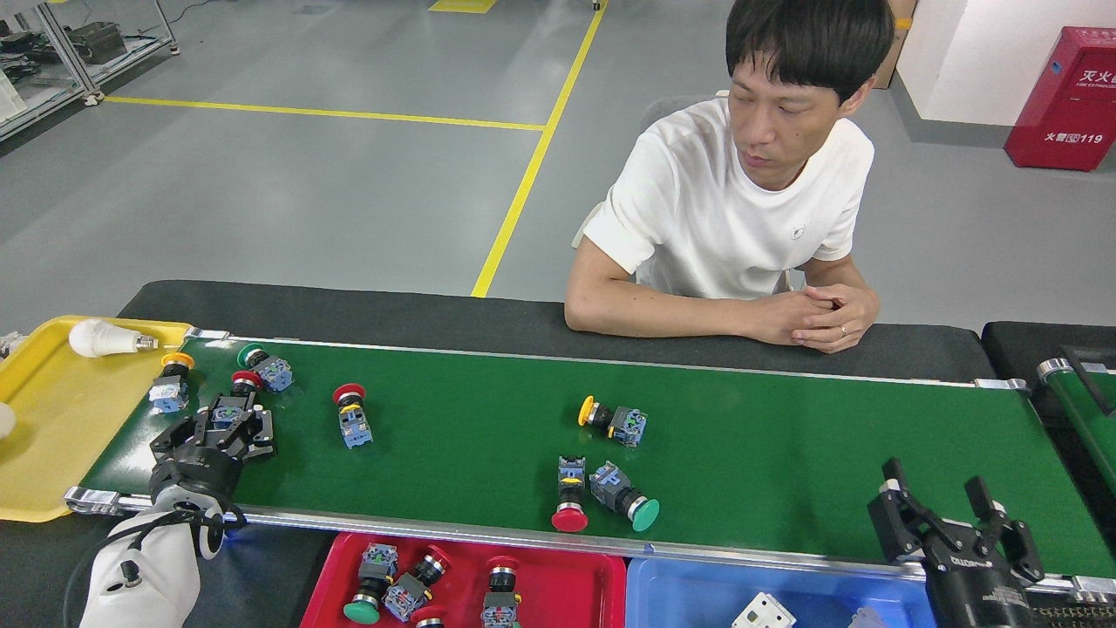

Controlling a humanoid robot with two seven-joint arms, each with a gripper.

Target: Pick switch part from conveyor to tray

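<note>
Several switch parts lie on the dark-green conveyor. At its left end my left gripper stands nearly shut over the belt, its fingers at the blue body of a red-capped switch part. A yellow-capped switch part and a green-capped switch part lie close by. Another red-capped switch part lies further right. My right gripper hangs open and empty over the belt's near rail at the right. The red tray below the rail holds several switch parts.
Mid-belt lie a yellow-capped part, a red-capped part and a green-capped part. A yellow tray with a light bulb sits at the left end. A blue tray is beside the red one. A person's folded hands rest behind the belt.
</note>
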